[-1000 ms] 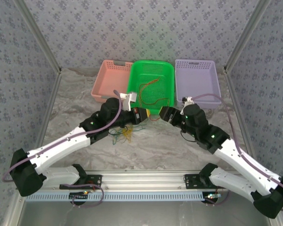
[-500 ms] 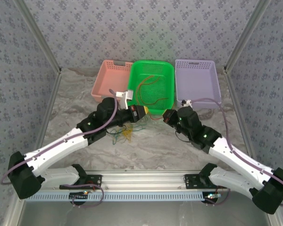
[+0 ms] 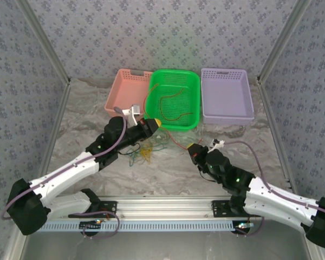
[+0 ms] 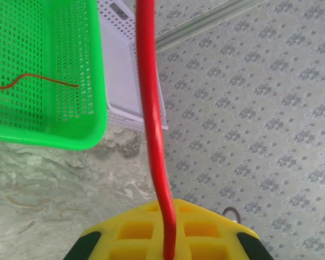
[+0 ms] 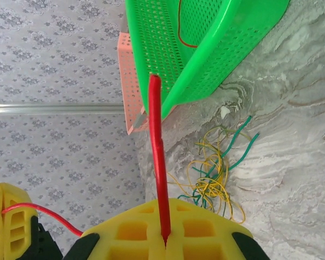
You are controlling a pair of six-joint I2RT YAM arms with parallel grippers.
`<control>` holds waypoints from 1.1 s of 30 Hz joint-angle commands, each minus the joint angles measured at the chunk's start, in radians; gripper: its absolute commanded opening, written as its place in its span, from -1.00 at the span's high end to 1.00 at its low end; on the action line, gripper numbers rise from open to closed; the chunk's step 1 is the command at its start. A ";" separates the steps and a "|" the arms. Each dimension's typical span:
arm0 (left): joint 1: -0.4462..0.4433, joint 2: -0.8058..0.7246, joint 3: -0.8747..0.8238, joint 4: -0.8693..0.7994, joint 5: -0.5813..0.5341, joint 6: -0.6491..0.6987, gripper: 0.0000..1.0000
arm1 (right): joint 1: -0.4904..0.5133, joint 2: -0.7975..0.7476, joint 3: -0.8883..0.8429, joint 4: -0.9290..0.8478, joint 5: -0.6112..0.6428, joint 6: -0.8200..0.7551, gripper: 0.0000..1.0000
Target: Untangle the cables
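Since a second ago: the right arm has drawn back from the green basket [image 3: 173, 72] toward the near edge, and its claw has gone from spread to pressed together.

Right claw [image 3: 195, 147] pinches the red cable [image 3: 177, 138]. Left claw [image 3: 153, 124], also pressed together, pinches the same strand further along. The yellow-green tangle [image 3: 144, 154] lies on the counter [image 3: 81, 119] just under the left arm.

Risks: the strand looks near taut, so more pull may slip it from the pads. If it is still looped below, which I cannot tell, it may drag the tangle.
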 commanded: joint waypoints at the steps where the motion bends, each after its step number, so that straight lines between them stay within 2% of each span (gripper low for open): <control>1: 0.043 -0.013 0.038 0.220 -0.106 -0.043 1.00 | 0.029 0.012 0.000 -0.150 0.131 0.063 1.00; 5: 0.044 -0.001 0.044 0.171 -0.089 -0.049 1.00 | 0.057 0.005 0.066 -0.239 0.190 -0.003 1.00; 8: 0.057 -0.010 0.037 0.118 -0.089 -0.047 0.92 | 0.071 -0.008 0.101 -0.271 0.216 -0.049 1.00; 13: 0.086 -0.018 0.014 0.100 -0.079 -0.053 1.00 | 0.085 0.015 0.149 -0.300 0.201 -0.105 1.00; 16: 0.097 0.001 0.042 0.063 -0.038 -0.008 1.00 | 0.092 0.046 0.214 -0.387 0.191 -0.157 1.00; 17: 0.097 0.010 0.065 0.019 -0.021 0.022 1.00 | 0.098 0.043 0.246 -0.450 0.212 -0.188 0.80; 18: 0.097 0.019 0.090 -0.031 -0.006 0.053 1.00 | 0.110 0.034 0.279 -0.502 0.252 -0.242 0.51; 20: 0.098 0.031 0.124 -0.102 0.025 0.101 1.00 | 0.130 0.003 0.332 -0.583 0.320 -0.370 0.19; 22: 0.099 0.034 0.145 -0.157 0.048 0.140 1.00 | 0.135 -0.033 0.379 -0.631 0.352 -0.526 -0.02; 24: 0.099 0.035 0.173 -0.223 0.060 0.183 1.00 | 0.135 -0.066 0.417 -0.640 0.360 -0.696 -0.11; 26: 0.102 0.044 0.191 -0.249 0.092 0.211 1.00 | 0.123 -0.069 0.438 -0.568 0.272 -0.920 -0.10; 29: 0.102 0.074 0.235 -0.295 0.147 0.237 1.00 | 0.075 0.008 0.490 -0.459 0.034 -1.219 -0.09; 33: 0.102 0.114 0.280 -0.320 0.217 0.250 1.00 | -0.064 0.186 0.603 -0.410 -0.321 -1.386 -0.14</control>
